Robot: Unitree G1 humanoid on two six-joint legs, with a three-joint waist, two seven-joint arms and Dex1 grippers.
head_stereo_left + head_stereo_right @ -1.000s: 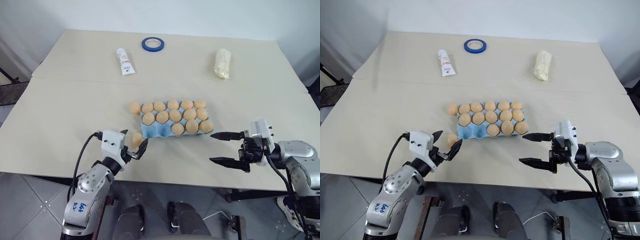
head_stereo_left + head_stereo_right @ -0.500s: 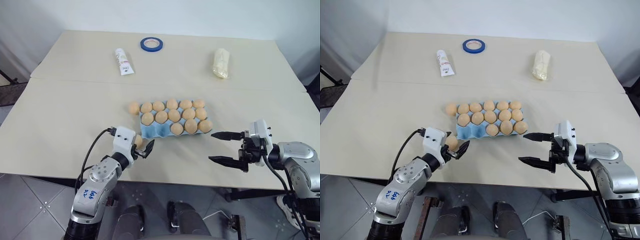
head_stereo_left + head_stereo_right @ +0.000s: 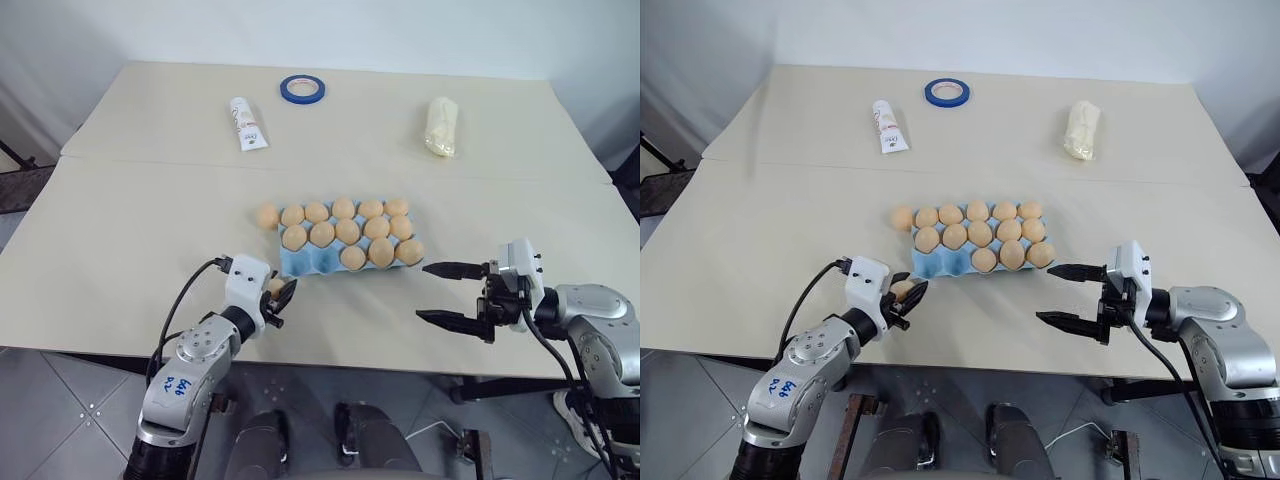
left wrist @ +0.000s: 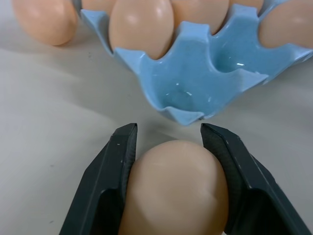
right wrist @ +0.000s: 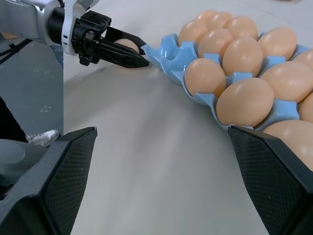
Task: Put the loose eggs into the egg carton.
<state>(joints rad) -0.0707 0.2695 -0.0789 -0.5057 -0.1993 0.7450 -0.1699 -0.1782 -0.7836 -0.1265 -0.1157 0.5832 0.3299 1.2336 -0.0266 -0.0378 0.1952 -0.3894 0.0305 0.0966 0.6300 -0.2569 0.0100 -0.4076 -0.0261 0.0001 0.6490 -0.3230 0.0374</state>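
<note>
Your left gripper (image 4: 167, 142) was gaping around the loose egg (image 4: 175, 188) on the table a second ago; now its two black fingers (image 4: 115, 169) have clamped against the egg's sides, just in front of the empty corner cup of the blue egg carton (image 4: 195, 81)

A pale beige table (image 3: 130, 230) carries the light blue egg carton (image 3: 345, 240) just beyond the left jaws, a loose egg (image 3: 267, 215) beside its far corner, and well beyond, a white tube (image 3: 248, 122), blue tape ring (image 3: 304, 88) and pale bag (image 3: 442, 126)
</note>
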